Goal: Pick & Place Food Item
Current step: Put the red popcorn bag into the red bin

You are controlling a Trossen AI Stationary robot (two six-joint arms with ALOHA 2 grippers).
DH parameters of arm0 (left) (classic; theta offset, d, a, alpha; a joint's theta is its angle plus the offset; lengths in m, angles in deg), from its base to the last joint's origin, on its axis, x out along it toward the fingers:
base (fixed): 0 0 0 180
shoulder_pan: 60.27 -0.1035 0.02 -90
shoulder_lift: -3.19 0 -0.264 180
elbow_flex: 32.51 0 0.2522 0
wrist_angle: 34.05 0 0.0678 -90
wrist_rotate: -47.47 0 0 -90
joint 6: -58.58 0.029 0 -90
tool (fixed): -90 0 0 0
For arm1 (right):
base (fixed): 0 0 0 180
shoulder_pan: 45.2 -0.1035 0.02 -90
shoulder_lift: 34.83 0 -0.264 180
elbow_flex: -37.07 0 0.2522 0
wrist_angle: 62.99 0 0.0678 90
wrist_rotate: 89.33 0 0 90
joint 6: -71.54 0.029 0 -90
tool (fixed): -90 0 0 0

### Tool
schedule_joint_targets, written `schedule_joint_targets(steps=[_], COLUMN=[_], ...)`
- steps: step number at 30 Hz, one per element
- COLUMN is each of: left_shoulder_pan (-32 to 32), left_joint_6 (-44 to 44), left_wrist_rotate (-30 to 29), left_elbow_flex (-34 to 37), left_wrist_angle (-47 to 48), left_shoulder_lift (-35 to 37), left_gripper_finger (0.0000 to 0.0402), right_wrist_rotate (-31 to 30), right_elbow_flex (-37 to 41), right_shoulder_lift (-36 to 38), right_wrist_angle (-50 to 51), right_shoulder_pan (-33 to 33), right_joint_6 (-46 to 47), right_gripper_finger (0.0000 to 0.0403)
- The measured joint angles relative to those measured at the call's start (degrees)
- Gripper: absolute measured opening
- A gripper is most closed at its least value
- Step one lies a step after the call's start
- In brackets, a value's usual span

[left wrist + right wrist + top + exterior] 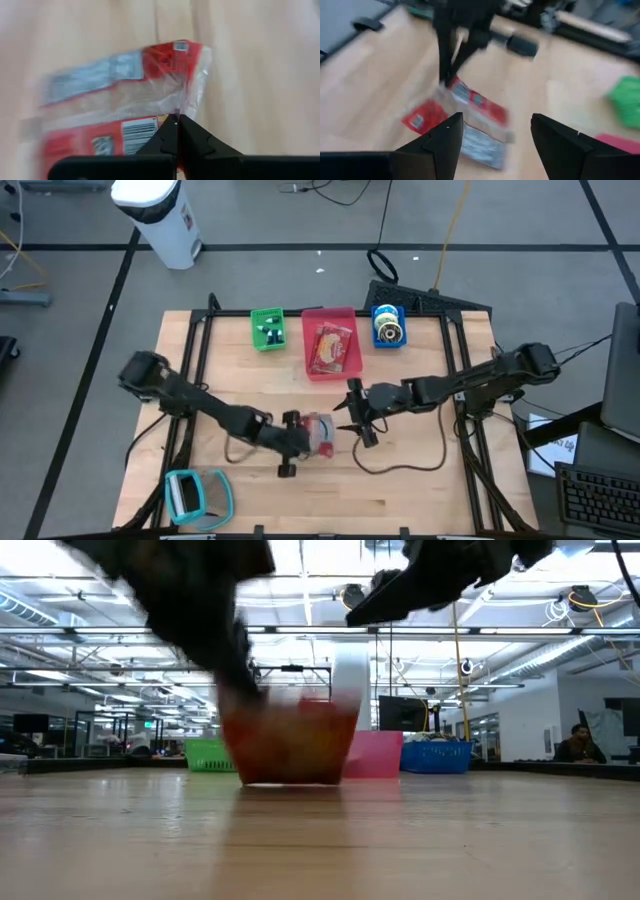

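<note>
The food packet, a red and clear plastic pouch, is held up by the left hand over the middle of the table, in front of the red bin. Taking the packet as the landmark and going from the front edge of the table toward the back: nearest the front, well to the packet's front-left, a teal-framed object is sitting at the table's corner, out of the way. At the packet itself, the left hand is pinching with its fingers pressed together on a thin edge of the wrapper; in the left wrist view the tips are meeting right where the clear seam folds, which suits a limp pouch that offers only film to grab, so this looks like the pick step just being secured. Just beside the packet on its right, the right hand is hovering with its fingers spread apart and gripping nothing, apparently waiting clear of the grasp. Behind the packet, along the back of the table, three bins are standing in a row: the red bin directly behind it, already holding a similar pouch and so the likely destination; the green bin to the red bin's left; and the blue bin to its right.
</note>
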Motion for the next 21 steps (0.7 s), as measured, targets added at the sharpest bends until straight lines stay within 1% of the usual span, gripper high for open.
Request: schedule_joint_targets(steps=[3,5,8,11,14,16,18,21], left_shoulder_pan=[-1.09,-2.02,-2.93,-3.61,-3.99,-4.23,-4.65,-5.03], left_joint_6=[-2.12,-2.59,-1.93,-0.63,-0.11,-0.11,-0.09,-0.08], left_wrist_rotate=[-0.96,-1.14,-1.21,-1.29,-1.43,-1.43,-1.45,-1.87], left_elbow_flex=[-0.27,-0.16,-0.22,-0.34,-0.27,-0.29,-0.31,-0.29], left_wrist_angle=[1.31,1.72,0.61,1.35,1.70,1.51,2.42,2.73], left_shoulder_lift=[6.78,10.39,15.44,18.31,19.05,19.22,19.15,19.08], left_gripper_finger=[0.0003,0.0002,0.0001,0.0001,0.0001,0.0001,0.0001,0.0000], right_wrist_rotate=[-7.87,-12.05,-15.62,-15.93,-15.91,-15.63,-14.07,-10.99], right_elbow_flex=[0.00,-0.10,0.02,0.00,0.02,-0.10,-0.08,-0.04], right_shoulder_lift=[2.80,3.12,2.78,1.52,1.17,0.14,-0.61,-1.63], right_wrist_angle=[1.47,-0.06,-0.27,-1.86,-2.89,-5.67,-6.29,-7.44], right_shoulder_pan=[-2.97,-4.64,-6.50,-6.72,-6.67,-6.67,-6.68,-6.88], right_joint_6=[-3.47,-5.64,-8.20,-8.52,-6.40,-6.17,-7.09,-5.90], right_gripper_finger=[0.0221,0.0221,0.0222,0.0222,0.0221,0.0222,0.0222,0.0222])
